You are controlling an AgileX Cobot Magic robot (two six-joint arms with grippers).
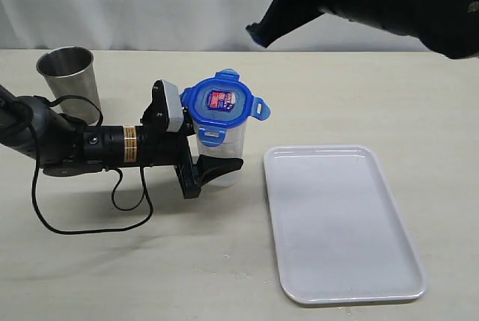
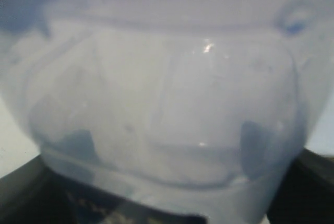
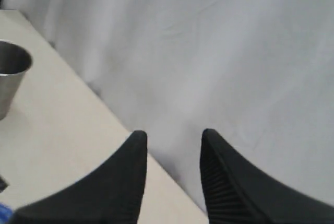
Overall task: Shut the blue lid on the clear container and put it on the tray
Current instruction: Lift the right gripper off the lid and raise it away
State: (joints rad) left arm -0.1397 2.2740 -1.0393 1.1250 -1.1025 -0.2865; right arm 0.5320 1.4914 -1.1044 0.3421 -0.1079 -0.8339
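Blue lid (image 1: 222,102) sits on the clear container (image 1: 228,145), which is clamped in the left tool (image 1: 206,149) just left of the tray (image 1: 340,224). Right tool (image 3: 173,132) apart, raised, empty. Closing step in hand; flaps likely need pressing.

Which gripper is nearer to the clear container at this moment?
Left. The left gripper clasps the clear container low on its body; the right gripper hangs high above it, well apart, jaws open and empty.
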